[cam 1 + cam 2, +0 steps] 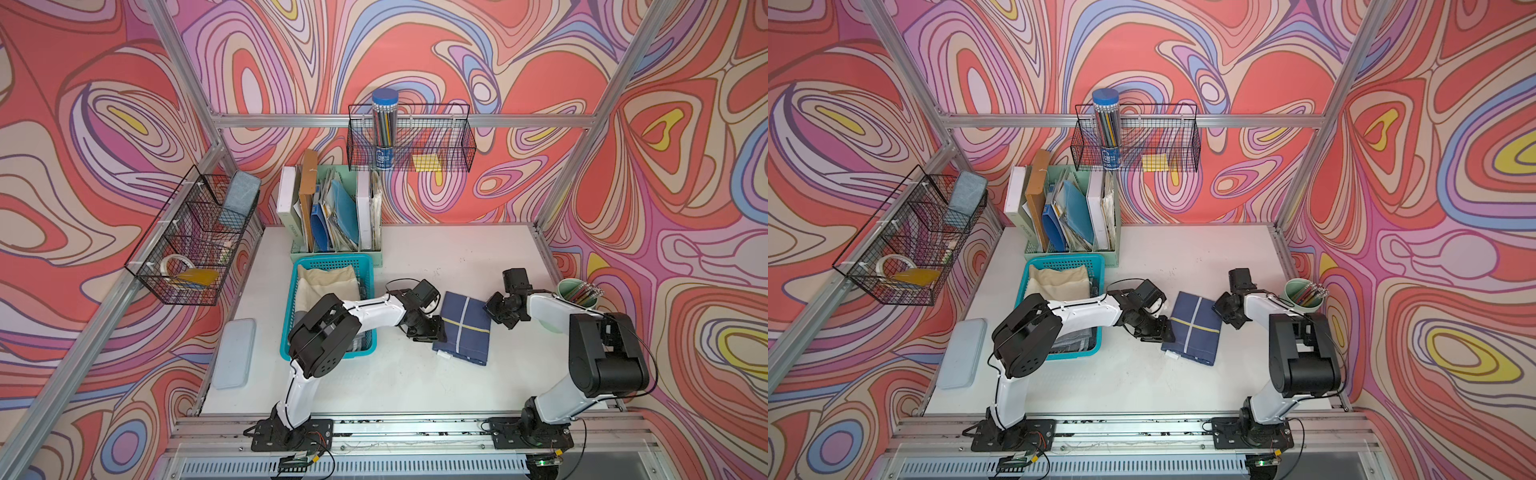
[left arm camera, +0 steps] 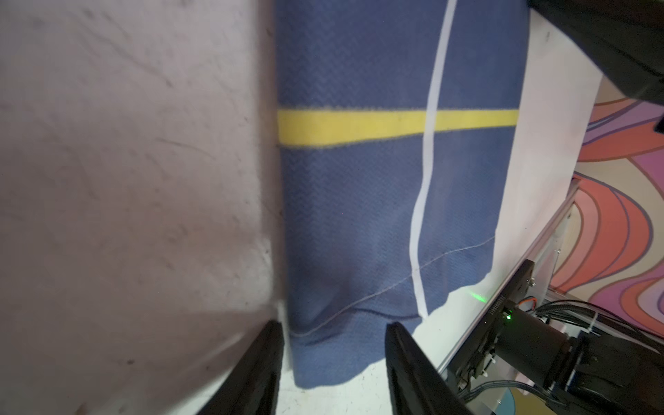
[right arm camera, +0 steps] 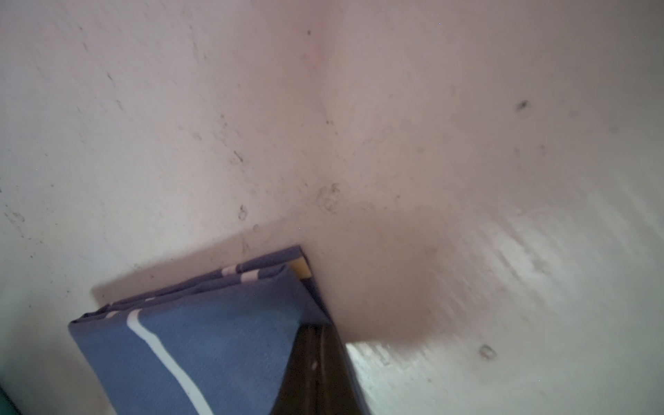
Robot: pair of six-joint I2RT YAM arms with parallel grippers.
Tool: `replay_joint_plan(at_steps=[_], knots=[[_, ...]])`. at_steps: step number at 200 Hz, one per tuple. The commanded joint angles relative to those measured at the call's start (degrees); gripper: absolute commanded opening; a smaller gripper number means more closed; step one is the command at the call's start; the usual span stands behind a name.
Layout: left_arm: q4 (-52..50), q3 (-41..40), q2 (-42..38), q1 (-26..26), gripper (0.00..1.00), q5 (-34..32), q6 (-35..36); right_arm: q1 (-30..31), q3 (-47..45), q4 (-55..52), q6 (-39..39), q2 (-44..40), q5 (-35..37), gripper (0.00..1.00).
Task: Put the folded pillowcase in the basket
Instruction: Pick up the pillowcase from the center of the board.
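Folded navy striped cloth pillowcase (image 1: 467, 332), long axis 12-to-6: right gripper (image 3: 316, 334) pinches its 2 o'clock corner; left gripper (image 2: 334, 328), fingers parted, straddles the 9 o'clock edge

White table (image 1: 415, 382) bears basket (image 1: 332, 262), pillowcase (image 1: 463, 328), file rack (image 1: 377, 257), grey lid (image 1: 235, 353), pencil cup (image 1: 567, 291)

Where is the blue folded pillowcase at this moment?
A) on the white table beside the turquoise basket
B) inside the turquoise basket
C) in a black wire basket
A: the pillowcase lies on the table, outside the basket.
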Motion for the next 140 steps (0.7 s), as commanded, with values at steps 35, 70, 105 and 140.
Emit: replay_joint_plan(at_steps=[35, 70, 105, 140], knots=[[6.0, -7.8, -2.6, -1.0, 0.35, 3.0, -4.4, 0.8, -2.1, -0.6, 0.7, 1.2, -1.4, 0.00], [8.8, -7.9, -4.4, -1.0, 0.15, 2.5, -5.4, 0.9, -3.3, 0.4, 1.8, 1.0, -2.6, 0.00], [13.8, -7.5, -4.6, -1.1, 0.09, 5.0, -8.1, 0.9, -3.8, 0.6, 2.8, 0.6, -3.2, 0.00], [18.5, -10.2, -6.0, -1.2, 0.00, 5.4, -11.0, 1.0, -3.5, 0.6, 3.1, 0.5, -3.3, 0.00]])
